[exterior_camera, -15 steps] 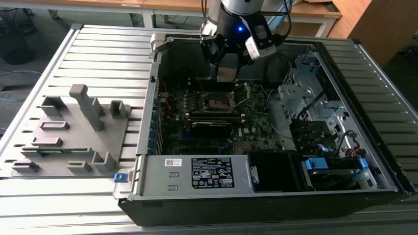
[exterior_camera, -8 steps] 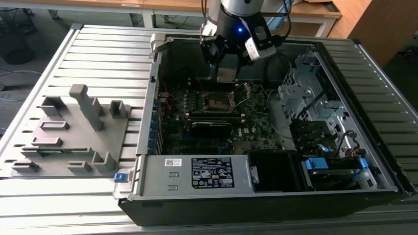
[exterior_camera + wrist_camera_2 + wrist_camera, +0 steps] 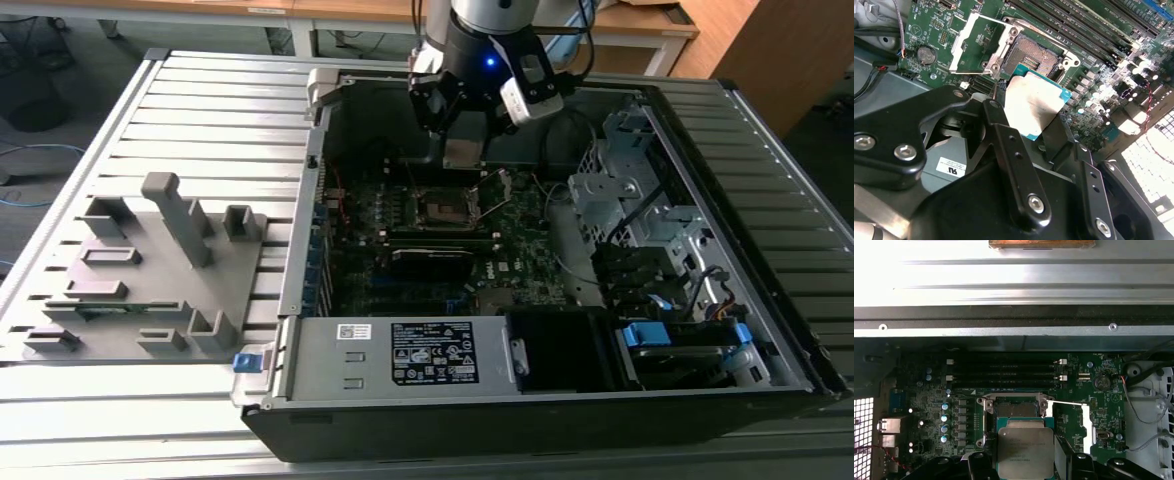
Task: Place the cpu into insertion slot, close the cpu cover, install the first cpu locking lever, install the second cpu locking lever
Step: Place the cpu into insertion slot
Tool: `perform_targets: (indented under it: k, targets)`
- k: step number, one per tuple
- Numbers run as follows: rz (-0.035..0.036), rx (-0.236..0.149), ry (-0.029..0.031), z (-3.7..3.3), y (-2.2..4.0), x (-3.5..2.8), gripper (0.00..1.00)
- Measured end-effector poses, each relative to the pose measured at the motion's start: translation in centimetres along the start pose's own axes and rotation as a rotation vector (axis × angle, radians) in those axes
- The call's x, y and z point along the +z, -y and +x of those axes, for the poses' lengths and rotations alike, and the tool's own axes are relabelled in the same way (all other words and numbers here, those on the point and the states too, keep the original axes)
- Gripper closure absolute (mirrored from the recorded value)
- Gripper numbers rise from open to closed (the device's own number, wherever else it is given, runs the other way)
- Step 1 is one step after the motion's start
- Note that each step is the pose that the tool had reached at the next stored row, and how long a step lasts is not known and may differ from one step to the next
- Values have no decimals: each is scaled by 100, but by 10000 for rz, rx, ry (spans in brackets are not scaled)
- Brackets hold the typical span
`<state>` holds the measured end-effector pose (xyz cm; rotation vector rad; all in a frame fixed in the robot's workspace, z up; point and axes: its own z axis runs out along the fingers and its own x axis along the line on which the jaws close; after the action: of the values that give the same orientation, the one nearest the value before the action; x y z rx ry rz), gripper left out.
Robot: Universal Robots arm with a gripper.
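Pinched by two opposite edges between the black fingers of the gripper: the small flat square cpu, dull silver-grey on top with a teal rim. Held over the green motherboard inside the open black-and-grey computer case on the slatted metal worktop.

Below the chip and apart from it, offset to the near side in the exterior view: the square insertion slot, dark-centred, silver-rimmed and bare. Just beside the slot: the thin silvery cpu cover, a cut-out frame, raised open and out of the chip's way.

Likely hazards from here:
- Bent contact pins from a tilted or off-square descent.
- One chip edge left riding on the slot's metal rim through a slight sideways offset.
- Slippage in so narrow an edge grip.
- A knock against the raised cover or the long black memory sticks close along the slot's far side.

Little margin for error on any side, judging by the crowded board.
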<state>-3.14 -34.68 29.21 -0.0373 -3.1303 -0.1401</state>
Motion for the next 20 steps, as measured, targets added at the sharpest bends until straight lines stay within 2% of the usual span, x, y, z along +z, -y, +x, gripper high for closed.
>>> perform_targets:
  k: [9,12,20]
  targets:
    - [0,74,6,0,0,1,46]
    - [-4,337,30,0,0,2,46]
    - [-12,1342,119,0,1,7,46]
